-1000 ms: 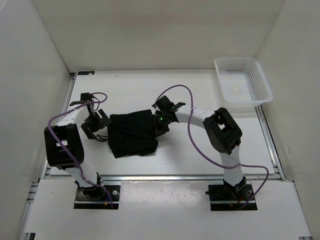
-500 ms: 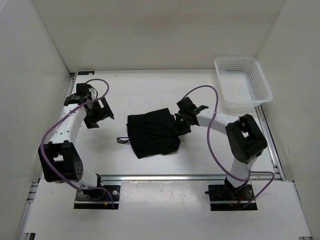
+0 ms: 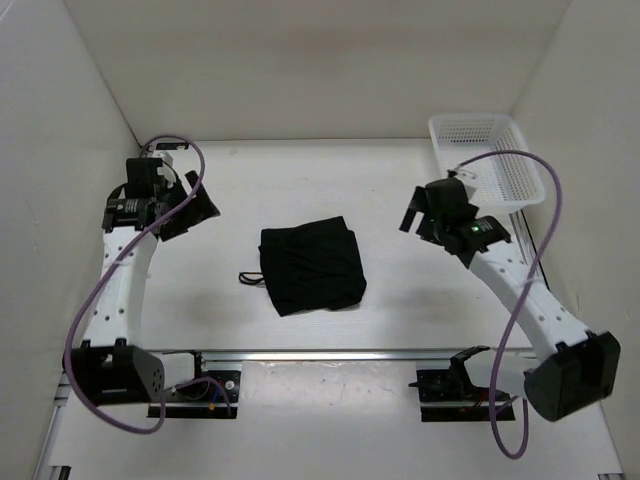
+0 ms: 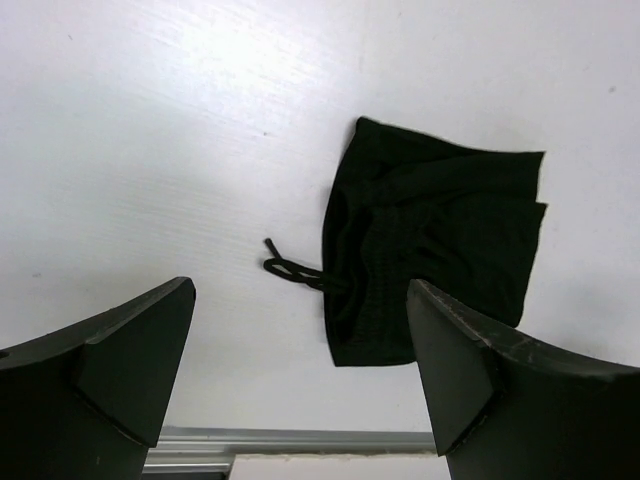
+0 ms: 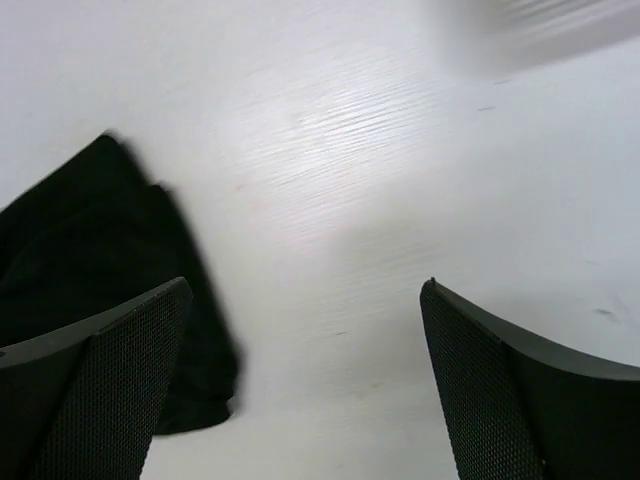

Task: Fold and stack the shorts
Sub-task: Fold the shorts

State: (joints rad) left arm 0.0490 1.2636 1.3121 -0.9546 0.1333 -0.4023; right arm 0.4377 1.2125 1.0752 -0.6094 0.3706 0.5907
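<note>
The black shorts point(image 3: 311, 265) lie folded into a rough square at the middle of the white table, with a drawstring point(image 3: 249, 279) trailing out on their left side. The left wrist view has them right of centre point(image 4: 432, 250), and the right wrist view catches them at its left edge point(image 5: 95, 260). My left gripper point(image 3: 192, 213) hangs open and empty, raised to the left of the shorts. Over on the right, my right gripper point(image 3: 415, 217) is open too, empty and well clear of the cloth.
A white mesh basket point(image 3: 487, 170) stands at the back right corner, close behind the right arm. A metal rail point(image 3: 330, 353) runs along the table's near edge. White walls close in the left, back and right sides.
My right gripper has let go of the shorts and swung back right toward the basket, after dragging them right. The left arm has risen.
</note>
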